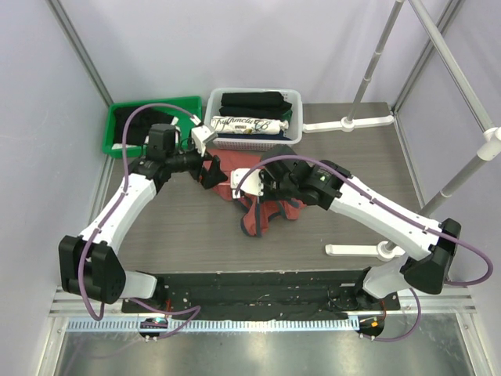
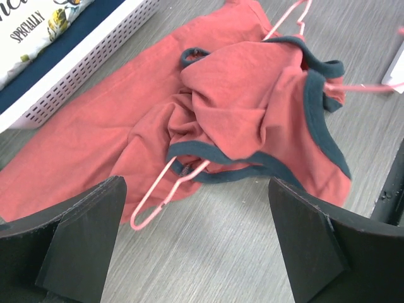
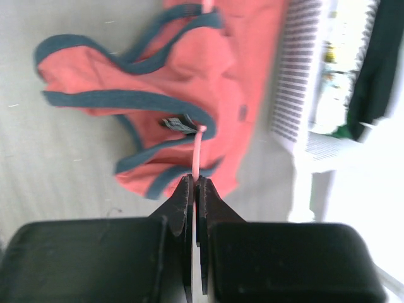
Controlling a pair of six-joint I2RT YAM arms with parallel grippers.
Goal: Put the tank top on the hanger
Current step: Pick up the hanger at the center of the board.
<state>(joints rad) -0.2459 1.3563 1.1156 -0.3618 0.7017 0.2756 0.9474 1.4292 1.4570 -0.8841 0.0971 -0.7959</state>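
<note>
Our right claw (image 3: 194, 183) clamped on the hanger (image 3: 198, 154), left claw (image 2: 196, 187) gaping before the tank top (image 2: 246, 95), white basket (image 1: 252, 144) holding folded clothes (image 1: 254, 102) beyond

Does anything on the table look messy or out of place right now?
Yes. The tank top hangs crumpled and twisted, only its lower part on the table, and the pink hanger is tangled through it, one wire end poking out under the navy trim.

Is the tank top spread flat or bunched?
Bunched: the rust-red, navy-trimmed tank top hangs crumpled in folds, thin pink wire hanger poking out beneath.
</note>
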